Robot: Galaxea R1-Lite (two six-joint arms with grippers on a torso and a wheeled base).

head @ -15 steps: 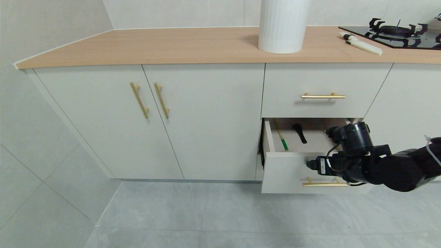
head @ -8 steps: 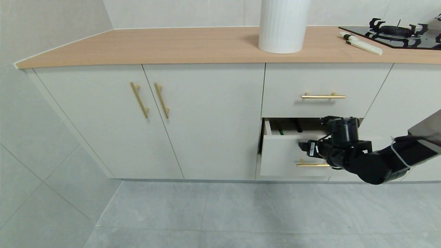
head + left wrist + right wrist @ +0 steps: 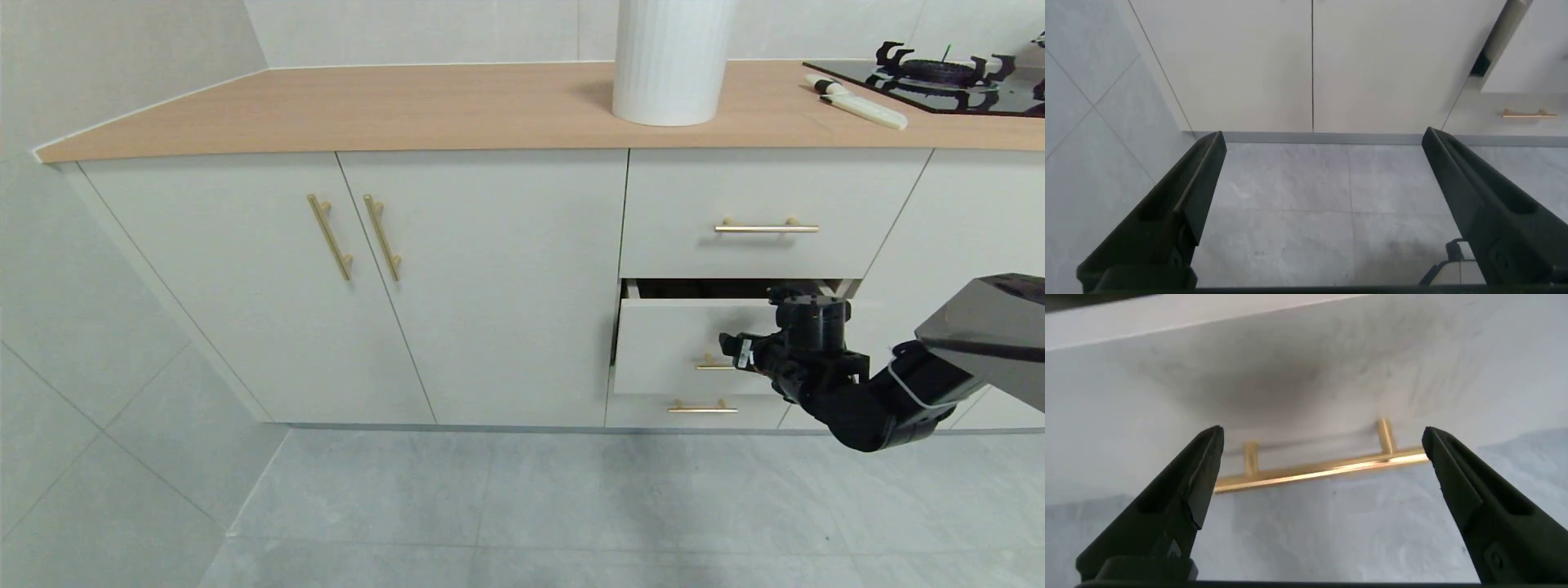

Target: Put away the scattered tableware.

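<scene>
Left end effector (image 3: 1321, 143) spread wide over floor tiles (image 3: 1315, 212), facing cabinet doors (image 3: 1312, 65). White ribbed container (image 3: 669, 61) on the surface (image 3: 408, 106). Middle drawer (image 3: 678, 343) nearly shut, thin dark gap on top, contents hidden. Right end effector (image 3: 1321, 441) spread at its gold handle (image 3: 1323, 467), contact unclear. Knife (image 3: 857, 104) lies on the surface by the hob (image 3: 939, 77).

The head camera looks forward and down over the drawer front (image 3: 678, 343) and floor (image 3: 490, 506). The right wrist camera faces that drawer front (image 3: 1315, 384) closely; the left faces the floor (image 3: 1315, 220).
</scene>
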